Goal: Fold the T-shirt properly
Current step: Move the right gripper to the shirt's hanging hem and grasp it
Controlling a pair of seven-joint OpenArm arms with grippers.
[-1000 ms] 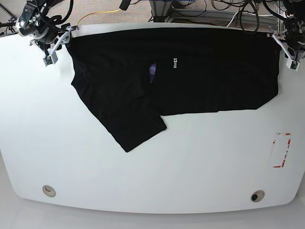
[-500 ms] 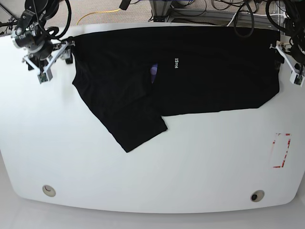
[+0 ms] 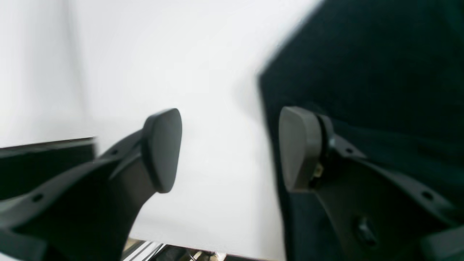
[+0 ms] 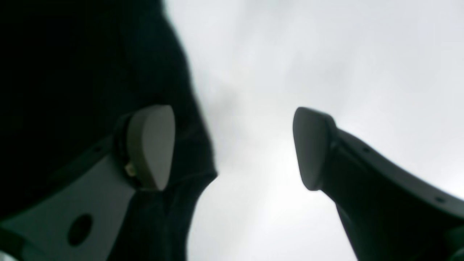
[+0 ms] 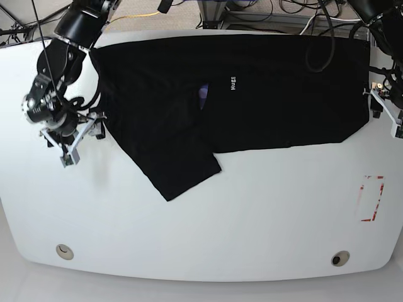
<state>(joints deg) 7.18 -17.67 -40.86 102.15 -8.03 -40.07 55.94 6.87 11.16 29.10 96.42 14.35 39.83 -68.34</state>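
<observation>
along the far edge of the white table (image 5: 201, 233) lies the black t-shirt (image 5: 264, 94); both grippers, left (image 3: 228, 148) and right (image 4: 233, 148), have wide, empty jaws at its side edges.

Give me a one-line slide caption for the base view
Black T-shirt spread on the white table, open left gripper and right gripper at its side edges.

T-shirt (image 5: 252, 88) | black | flat at table's far edge | one sleeve sticking out toward near side

T-shirt (image 5: 264, 94) plain black, white lettering (image 5: 232, 83), purplish label (image 5: 201, 94); table (image 5: 252, 220) white.
</observation>
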